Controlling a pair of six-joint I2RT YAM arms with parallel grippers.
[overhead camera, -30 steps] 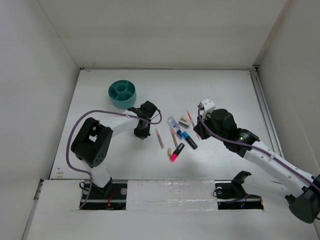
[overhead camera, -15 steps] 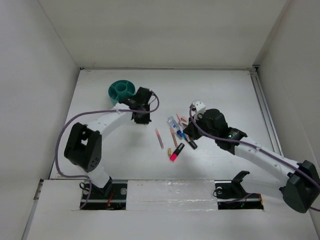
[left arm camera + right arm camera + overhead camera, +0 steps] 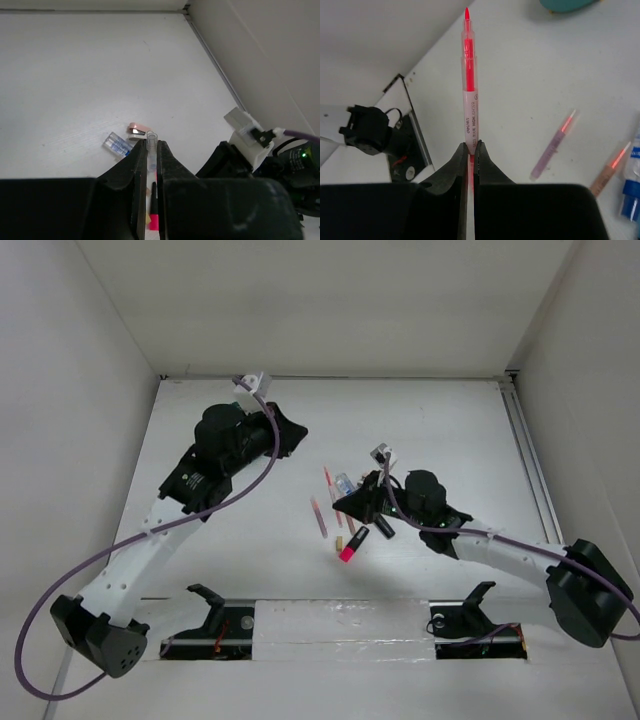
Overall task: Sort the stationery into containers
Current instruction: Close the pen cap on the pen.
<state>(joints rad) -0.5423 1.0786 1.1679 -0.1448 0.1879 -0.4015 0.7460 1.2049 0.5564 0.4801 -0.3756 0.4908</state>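
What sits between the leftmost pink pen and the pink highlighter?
A tiny tan piece lies between that pink pen and the pink highlighter, in the top view.

Top external: fixed high behind the arms (image 3: 150, 530), looking down over the whole table (image 3: 430, 420). Left wrist: high up, facing the table's right edge. Right wrist: close, facing its left edge. Shared by all: loose stationery (image 3: 352, 544) mid-table.
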